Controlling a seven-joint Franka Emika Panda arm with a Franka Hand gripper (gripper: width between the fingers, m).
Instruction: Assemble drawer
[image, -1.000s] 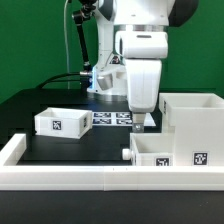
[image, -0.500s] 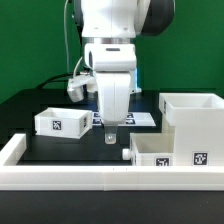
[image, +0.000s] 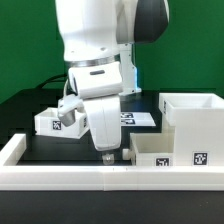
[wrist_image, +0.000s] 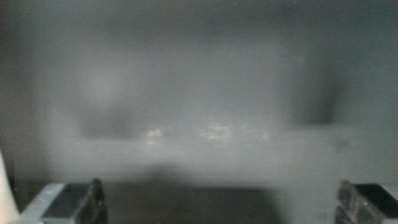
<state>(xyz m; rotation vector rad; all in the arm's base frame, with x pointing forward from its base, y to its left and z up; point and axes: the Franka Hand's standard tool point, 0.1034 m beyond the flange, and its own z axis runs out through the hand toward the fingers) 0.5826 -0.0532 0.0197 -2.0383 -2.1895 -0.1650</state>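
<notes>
The drawer's large cube-shaped housing (image: 190, 113) stands at the exterior view's right. One shallow tray (image: 160, 152) sticks out from its left side, and the other tray (image: 50, 122) sits at the left, partly hidden by the arm. My gripper (image: 104, 154) hangs low over the black table between the two trays, touching neither. The wrist view is heavily blurred. In it my gripper (wrist_image: 221, 205) shows two fingers (wrist_image: 93, 200) far apart with nothing between them, so it is open and empty.
The long low white rail (image: 90, 179) edges the table's front and left side. The marker board (image: 138, 118) lies behind the arm. A dark stand with cables (image: 80, 55) rises at the back left.
The arm has swung from near the housing toward the exterior view's left and forward, closer to the front rail. The gripper stays empty. No part has moved.
</notes>
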